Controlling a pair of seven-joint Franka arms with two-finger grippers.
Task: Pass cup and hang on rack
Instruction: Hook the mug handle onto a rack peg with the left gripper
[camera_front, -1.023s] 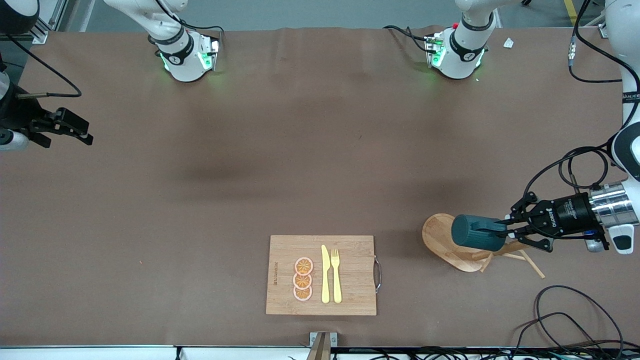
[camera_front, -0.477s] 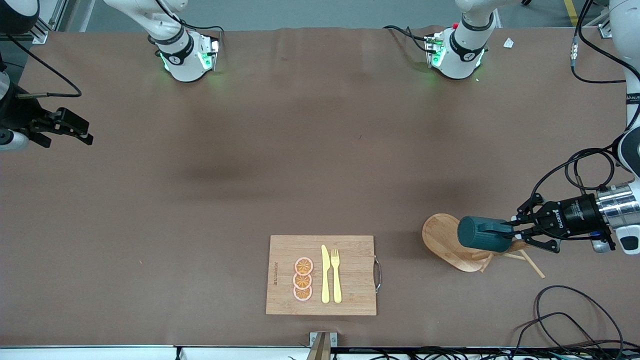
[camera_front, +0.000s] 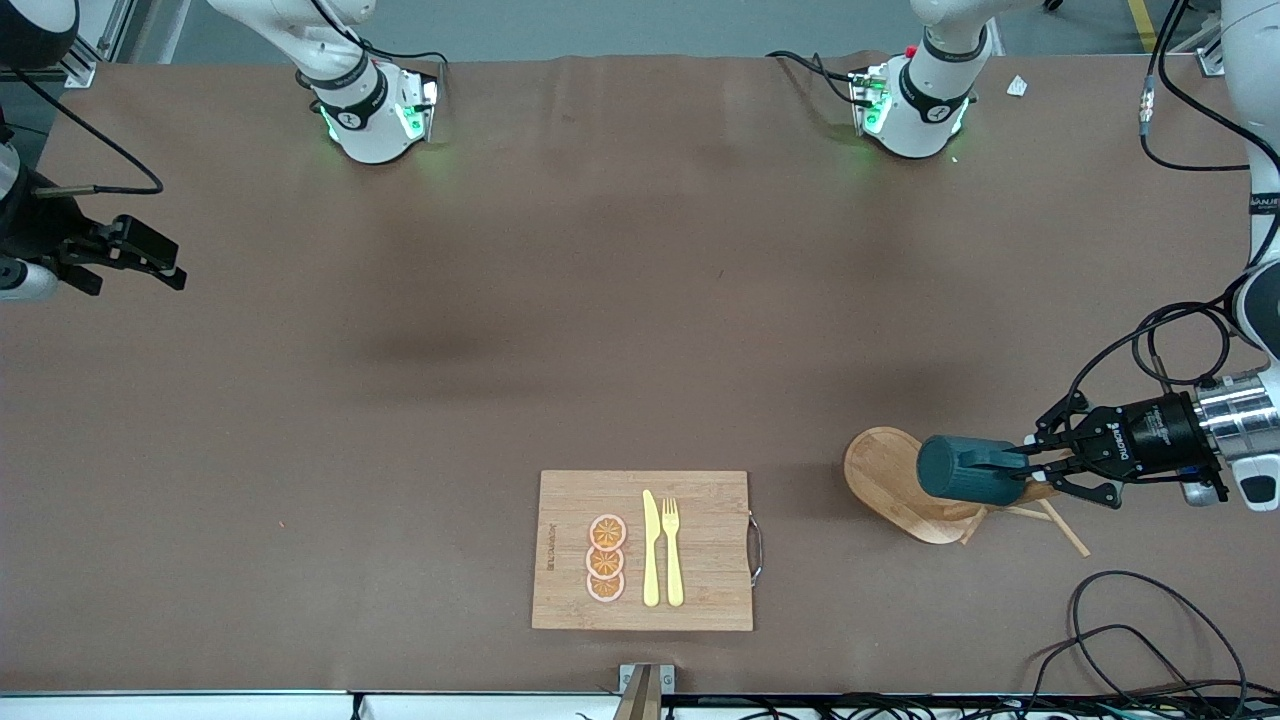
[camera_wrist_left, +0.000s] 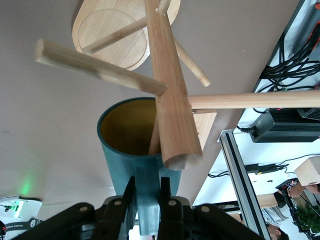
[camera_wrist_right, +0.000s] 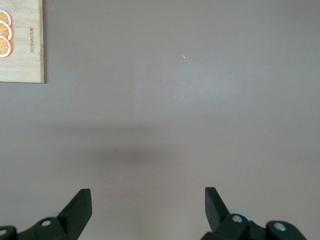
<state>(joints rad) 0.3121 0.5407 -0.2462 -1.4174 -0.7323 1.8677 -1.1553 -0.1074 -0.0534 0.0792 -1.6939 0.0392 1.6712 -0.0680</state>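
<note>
1. My right gripper (camera_front: 165, 262): waiting above bare tablecloth (camera_front: 450, 300) at the right arm's end, fingers (camera_wrist_right: 80, 206) spread wide, nothing between them.
2. Board (camera_front: 570, 600): rectangular bamboo, flat on the table, close to the front camera. A dark stamped word runs along one edge; I cannot read it. A metal handle sits on the edge toward the left arm's end.
3. On the board: three orange slices (camera_front: 606, 559) in a touching row, then a yellow knife (camera_front: 651, 550) and yellow fork (camera_front: 673, 550) lying side by side, just beside the slices.
4. Rack (camera_front: 885, 480): oval bamboo base on the table toward the left arm's end, post and thin pegs rising from it.
5. Cup (camera_front: 965, 478): dark teal, yellowish inside, held on its side over the rack's base. The wrist view shows one peg (camera_wrist_left: 155, 137) reaching into its mouth.
6. My left gripper (camera_front: 1030, 468): over the rack, fingers (camera_wrist_left: 167, 192) clamped tight on the cup's handle. The white lettering on its black body is too small for me to read.
</note>
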